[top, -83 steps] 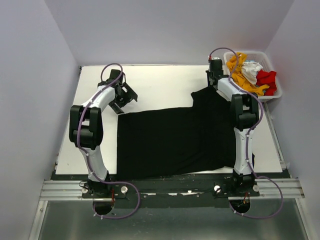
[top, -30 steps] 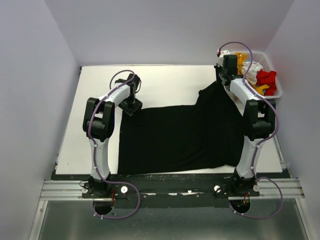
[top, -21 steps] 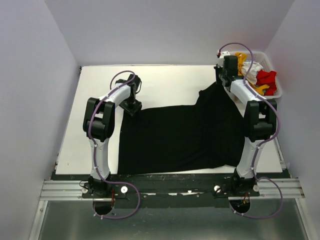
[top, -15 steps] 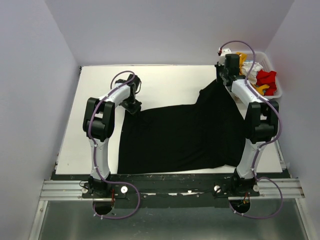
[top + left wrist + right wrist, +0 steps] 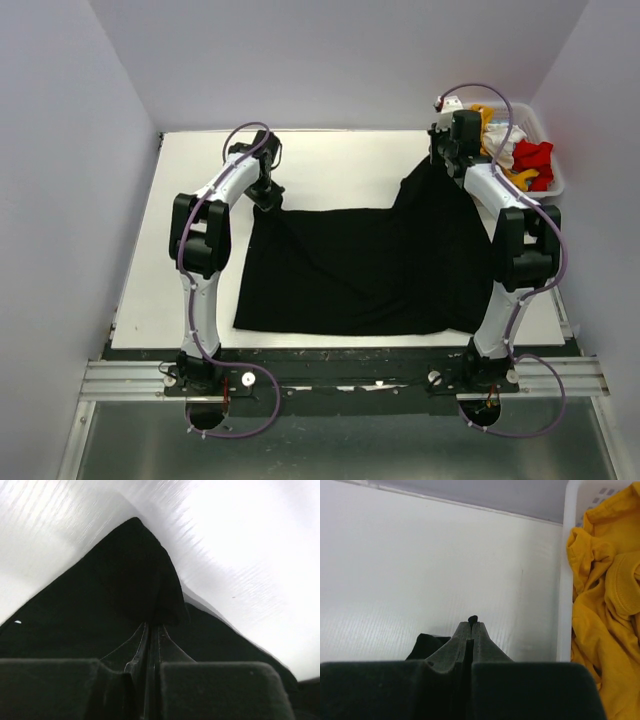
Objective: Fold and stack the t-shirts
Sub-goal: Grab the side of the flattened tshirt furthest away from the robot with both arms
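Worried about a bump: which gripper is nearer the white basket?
Right. The right gripper, shut on the black t-shirt, is just beside the basket; the left gripper holds the shirt's other corner, across the table.

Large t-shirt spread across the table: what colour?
The large cloth t-shirt is plain black, shown best in the top external view.

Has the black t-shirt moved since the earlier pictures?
Yes. The black t-shirt has shifted toward the table's far edge; more white table now shows along its near hem.
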